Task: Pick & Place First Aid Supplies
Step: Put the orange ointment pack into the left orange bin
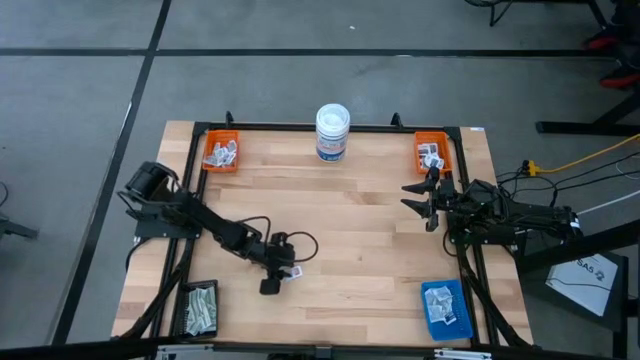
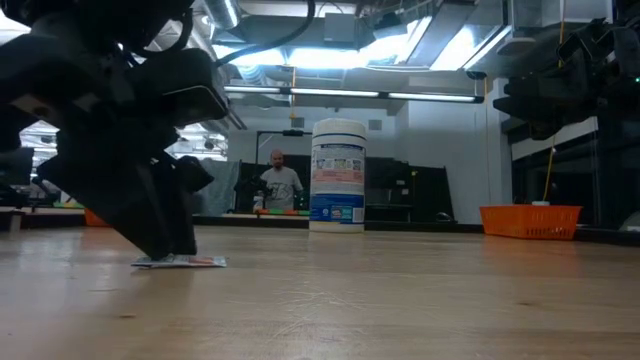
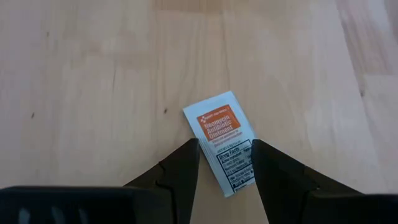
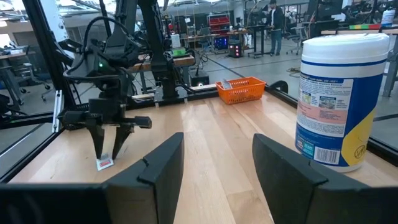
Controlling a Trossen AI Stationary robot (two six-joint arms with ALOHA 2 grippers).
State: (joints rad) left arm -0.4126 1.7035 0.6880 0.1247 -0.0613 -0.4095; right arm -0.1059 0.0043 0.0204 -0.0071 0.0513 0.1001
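The left gripper (image 3: 225, 177) stands tip-down on the worktop (image 1: 360, 220), its fingers (image 3: 184, 168) apart and straddling one flat antibiotic ointment packet (image 3: 222, 138) that lies on the wood. The right gripper (image 1: 418, 200) waits near the orange tray (image 1: 433, 153), fingers apart and empty.

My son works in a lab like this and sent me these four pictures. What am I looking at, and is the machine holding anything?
Two robot arms work at a wooden table. One picture looks down from above, one sits at table height, and two come from cameras on the arms' wrists. The left pincer stands open astride a small white packet lying flat on the wood, not yet lifted. The right pincer waits open near an orange tray. More trays sit in the other corners, and a white tub stands at the far edge.
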